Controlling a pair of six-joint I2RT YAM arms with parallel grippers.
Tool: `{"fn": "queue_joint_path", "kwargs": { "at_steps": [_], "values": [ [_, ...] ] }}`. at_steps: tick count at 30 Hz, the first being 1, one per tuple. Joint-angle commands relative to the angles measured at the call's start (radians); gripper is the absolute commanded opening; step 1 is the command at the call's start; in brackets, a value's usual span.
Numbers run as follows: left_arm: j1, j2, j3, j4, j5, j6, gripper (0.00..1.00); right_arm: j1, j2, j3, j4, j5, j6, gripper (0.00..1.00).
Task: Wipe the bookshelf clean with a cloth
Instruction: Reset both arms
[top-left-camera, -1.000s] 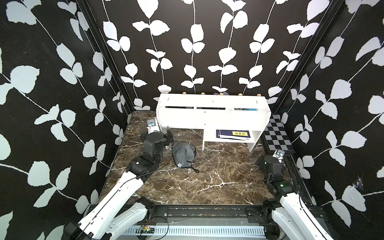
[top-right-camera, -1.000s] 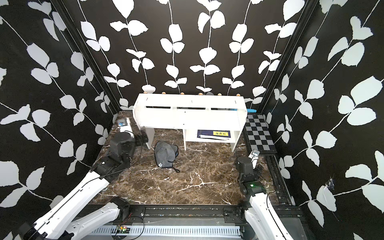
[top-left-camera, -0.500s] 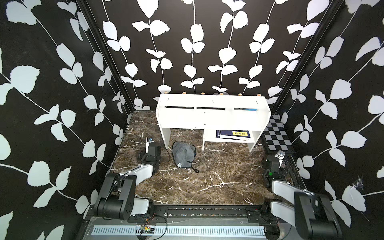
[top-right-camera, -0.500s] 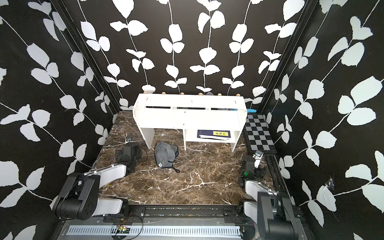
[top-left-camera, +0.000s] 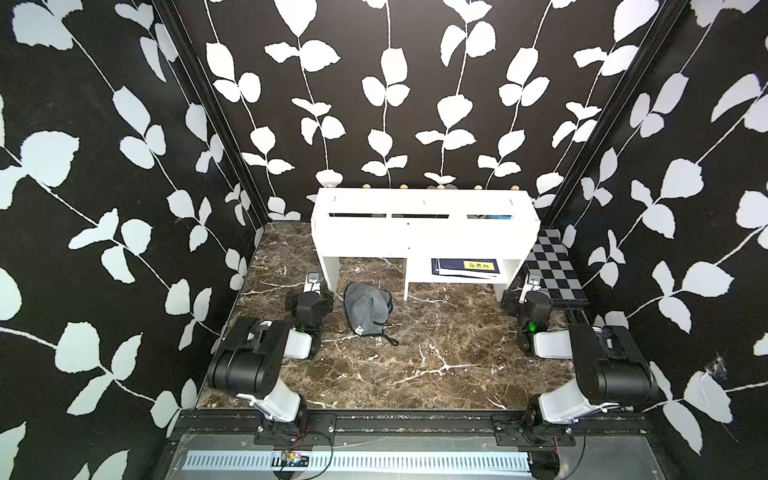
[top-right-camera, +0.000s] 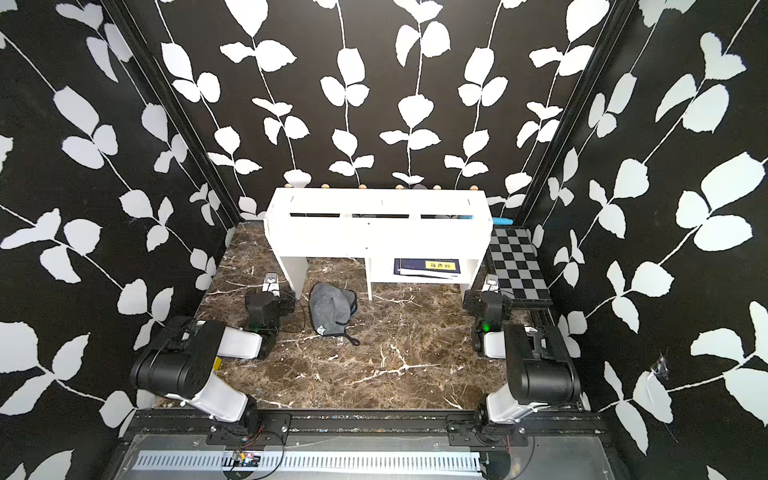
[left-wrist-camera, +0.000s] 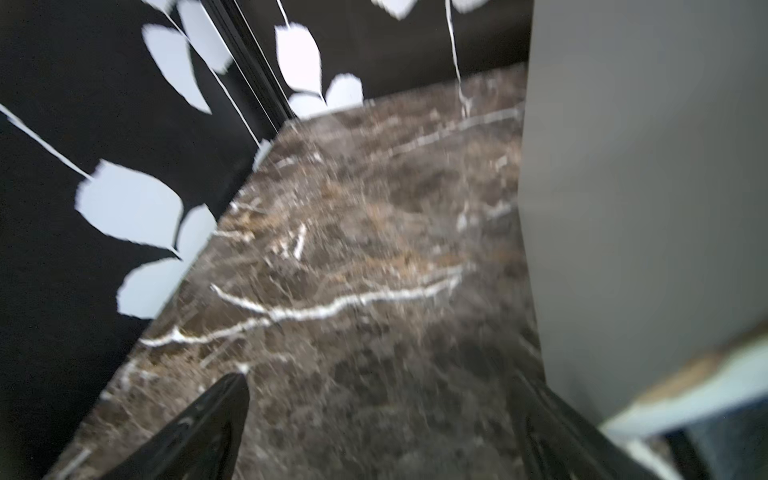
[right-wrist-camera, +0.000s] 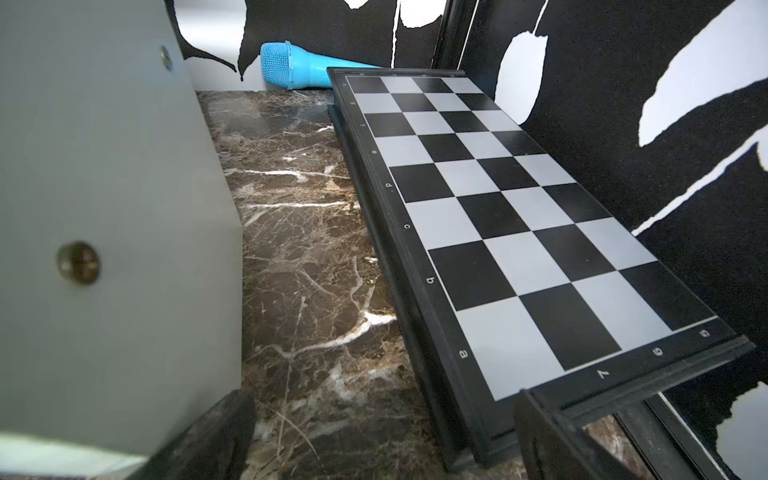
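The white bookshelf stands against the back wall. The dark grey cloth lies crumpled on the marble floor, in front of the shelf's left leg, with nothing gripping it. My left gripper rests low just left of the cloth, open and empty, with the shelf's leg beside it. My right gripper sits low by the shelf's right end, also open and empty, between the shelf's side panel and the checkered board.
A black-and-white checkered board lies along the right wall. A blue microphone lies behind it in the back corner. A dark blue book sits on the shelf's lower right board. Both arms are folded near the front rail.
Both arms have folded down low. The left gripper is still by the shelf's left leg, beside the cloth, which has not moved.
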Motion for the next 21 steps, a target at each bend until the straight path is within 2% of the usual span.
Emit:
{"fn": "queue_joint_path", "kwargs": {
  "at_steps": [1, 21],
  "values": [
    [0.012, -0.039, 0.022, 0.050, 0.033, 0.003, 0.98, 0.022, -0.012, 0.021, 0.045, -0.063, -0.017, 0.99],
    [0.025, -0.033, 0.031, 0.047, 0.038, -0.003, 0.98, 0.034, -0.015, 0.040, 0.001, -0.084, -0.042, 0.99]
  ]
}}
